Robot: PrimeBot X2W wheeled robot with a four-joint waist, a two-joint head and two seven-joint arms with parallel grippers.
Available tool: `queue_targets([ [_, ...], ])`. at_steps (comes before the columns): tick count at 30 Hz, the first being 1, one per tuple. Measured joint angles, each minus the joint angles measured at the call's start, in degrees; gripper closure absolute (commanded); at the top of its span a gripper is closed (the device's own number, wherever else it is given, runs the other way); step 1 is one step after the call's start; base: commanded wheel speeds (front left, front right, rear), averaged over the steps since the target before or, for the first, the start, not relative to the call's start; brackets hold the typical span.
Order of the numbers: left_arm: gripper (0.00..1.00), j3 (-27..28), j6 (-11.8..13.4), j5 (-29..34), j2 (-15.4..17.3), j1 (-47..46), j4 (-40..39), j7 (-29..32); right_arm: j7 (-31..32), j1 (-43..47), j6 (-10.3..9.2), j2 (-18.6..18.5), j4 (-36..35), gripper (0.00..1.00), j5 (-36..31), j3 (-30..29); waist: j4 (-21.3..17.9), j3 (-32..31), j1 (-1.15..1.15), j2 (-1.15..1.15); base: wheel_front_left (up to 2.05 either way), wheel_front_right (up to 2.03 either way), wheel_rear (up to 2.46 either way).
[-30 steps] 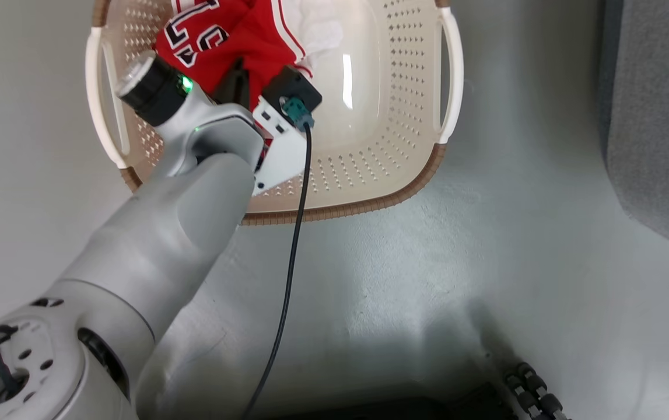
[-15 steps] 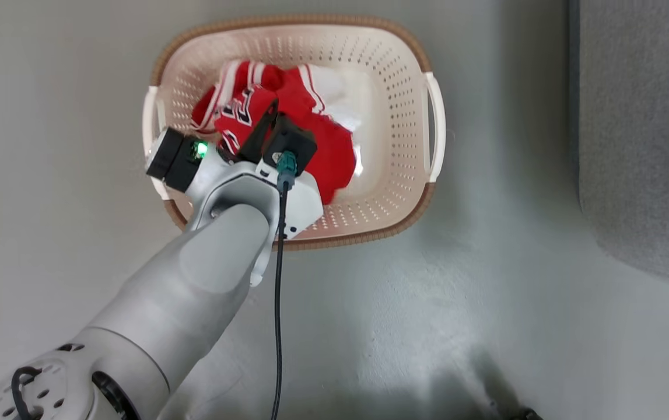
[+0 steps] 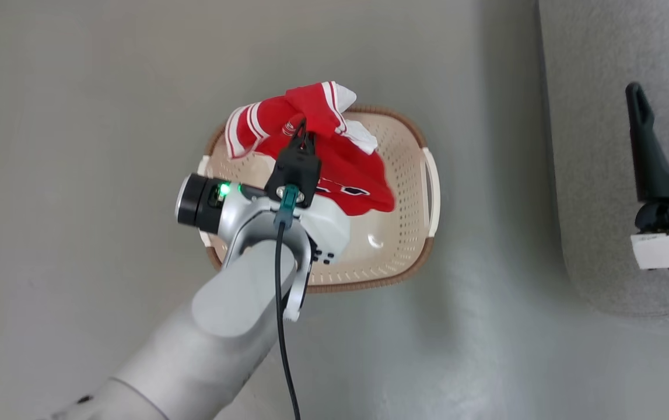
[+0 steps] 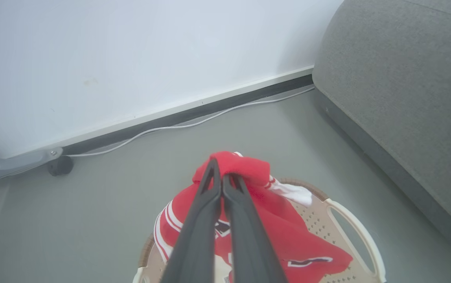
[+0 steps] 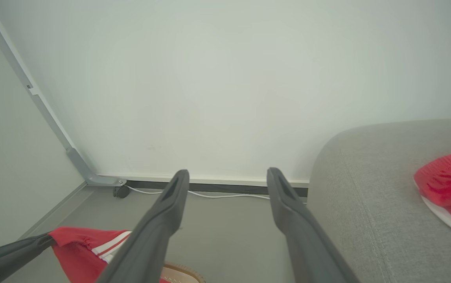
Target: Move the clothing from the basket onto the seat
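1. My left pincer (image 4: 221,173) is clamped shut on a fold of the clothing (image 3: 346,175). A second ago it was down among the red cloth; now it has come up with the bunch in its grip.
2. The clothing hangs from my fingertips above the basket (image 3: 410,192) instead of lying on its floor. I cannot tell whether the lowest hem has cleared the rim.
3. The basket looks smaller and shifted, but that is my head moving, not the basket.
4. Farther right is the seat (image 3: 591,146). My right pincer (image 3: 661,81) is spread wide and empty over it, and one red garment (image 5: 449,184) already lies there. I judge the lift still under way; the carry across comes next.
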Motion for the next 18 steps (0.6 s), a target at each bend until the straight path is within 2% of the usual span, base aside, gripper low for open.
queue_targets([
  [6,1.0,7.02,-1.59,6.35,0.09,6.42,-5.97,0.0,0.0,2.22,0.0,1.77,3.05,0.0,-1.32,0.16,0.67,-5.97,0.0,0.0,0.0,0.0,0.0],
  [18,1.0,18.42,-8.56,14.74,0.45,16.96,-15.03,-0.01,0.01,7.72,0.0,7.34,11.16,0.0,-5.78,0.16,1.18,-17.94,0.0,0.0,0.0,0.0,0.0],
])
